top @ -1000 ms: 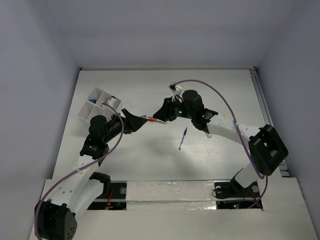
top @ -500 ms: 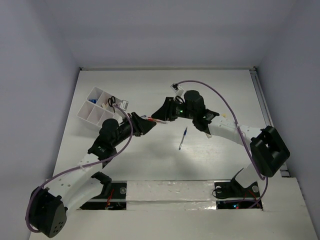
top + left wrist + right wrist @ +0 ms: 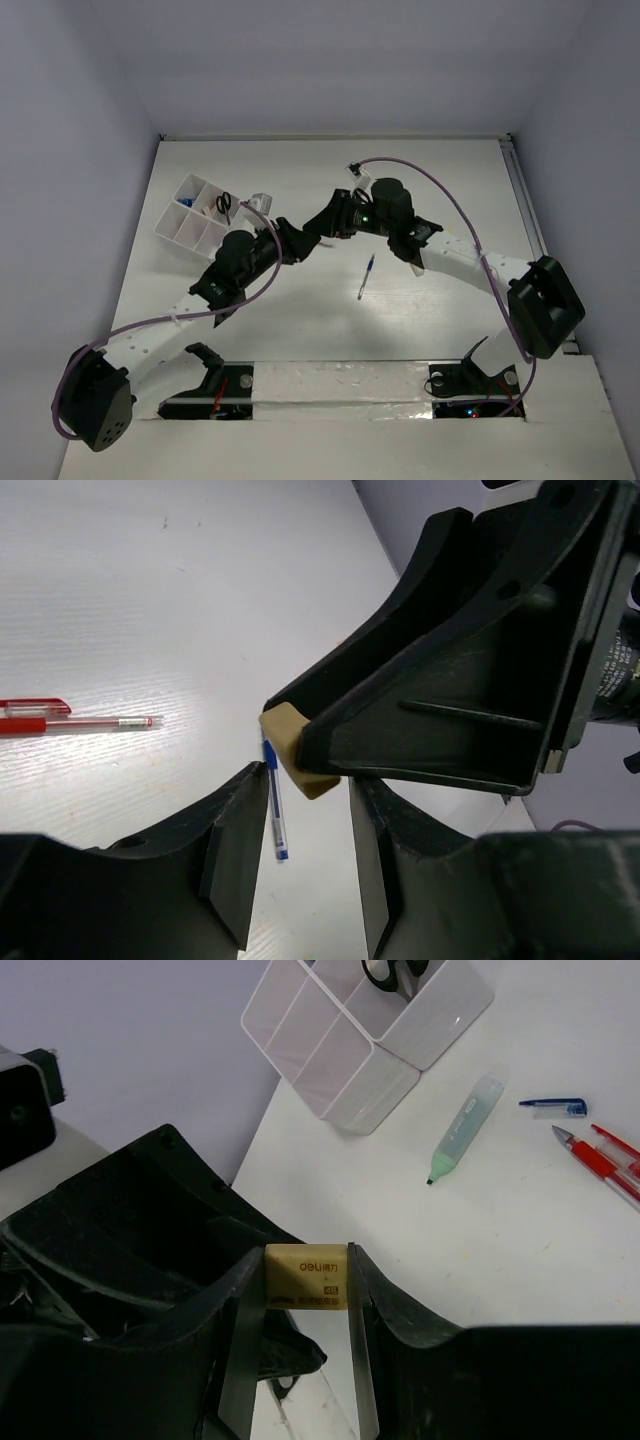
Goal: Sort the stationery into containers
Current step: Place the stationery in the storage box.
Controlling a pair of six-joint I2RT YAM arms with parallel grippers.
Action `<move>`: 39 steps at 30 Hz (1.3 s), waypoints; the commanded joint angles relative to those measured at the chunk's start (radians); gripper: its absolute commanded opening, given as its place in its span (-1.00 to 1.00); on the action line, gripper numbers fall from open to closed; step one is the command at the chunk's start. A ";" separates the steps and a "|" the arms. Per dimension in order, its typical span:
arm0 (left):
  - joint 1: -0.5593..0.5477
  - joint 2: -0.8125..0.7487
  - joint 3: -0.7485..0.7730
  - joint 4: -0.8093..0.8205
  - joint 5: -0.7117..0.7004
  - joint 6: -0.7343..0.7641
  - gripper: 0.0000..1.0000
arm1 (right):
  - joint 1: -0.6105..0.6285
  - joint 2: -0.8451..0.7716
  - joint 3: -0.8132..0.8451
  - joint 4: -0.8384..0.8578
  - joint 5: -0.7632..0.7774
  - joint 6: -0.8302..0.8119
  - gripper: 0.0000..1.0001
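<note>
My right gripper (image 3: 303,1256) is shut on a tan eraser (image 3: 305,1278) and holds it above the table. My left gripper (image 3: 307,780) is open, and the eraser (image 3: 298,763) hangs just at the mouth of its fingers, with a gap on each side. The two grippers meet near the table's middle (image 3: 306,240). A blue pen (image 3: 367,276) lies on the table just right of them and also shows below in the left wrist view (image 3: 274,815). The white organiser (image 3: 168,215) stands at the far left with black-handled scissors (image 3: 224,205) in one compartment.
A red pen and its red cap lie on the table under the grippers and show in the right wrist view (image 3: 612,1165). Near them lie a pale green marker (image 3: 462,1126) and a small blue and clear pen cap (image 3: 553,1107), between the red pen and the organiser (image 3: 350,1090).
My left arm has swung right and forward, bringing its open gripper up to the eraser in my right gripper. The right gripper has barely moved.
</note>
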 commanded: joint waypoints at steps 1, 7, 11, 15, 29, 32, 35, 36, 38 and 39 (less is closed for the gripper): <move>-0.037 -0.008 0.037 0.105 -0.089 0.050 -0.31 | 0.007 -0.036 0.047 -0.008 0.017 0.027 -0.49; -0.144 -0.040 -0.018 0.193 -0.297 0.085 -0.33 | 0.016 -0.041 0.038 0.000 0.037 0.068 -0.55; -0.184 -0.062 -0.051 0.259 -0.415 0.103 -0.46 | 0.036 -0.041 0.033 0.012 0.034 0.088 -0.56; -0.235 -0.076 -0.059 0.282 -0.549 0.123 -0.54 | 0.036 -0.048 0.019 0.023 0.034 0.108 -0.58; -0.330 -0.022 -0.075 0.414 -0.681 0.206 -0.35 | 0.036 -0.091 -0.010 0.003 0.034 0.112 -0.62; -0.330 -0.023 -0.082 0.447 -0.719 0.220 -0.36 | 0.036 -0.095 -0.018 0.015 0.017 0.125 -0.64; -0.330 -0.022 -0.088 0.504 -0.725 0.238 -0.47 | 0.036 -0.091 -0.025 0.031 -0.004 0.142 -0.66; -0.339 -0.020 -0.082 0.515 -0.728 0.246 -0.60 | 0.036 -0.093 -0.030 0.031 -0.006 0.145 -0.66; -0.339 -0.016 -0.074 0.518 -0.741 0.261 -0.79 | 0.036 -0.101 -0.036 0.032 -0.004 0.146 -0.66; -0.348 -0.013 -0.069 0.512 -0.747 0.269 -0.90 | 0.036 -0.102 -0.039 0.032 -0.004 0.149 -0.66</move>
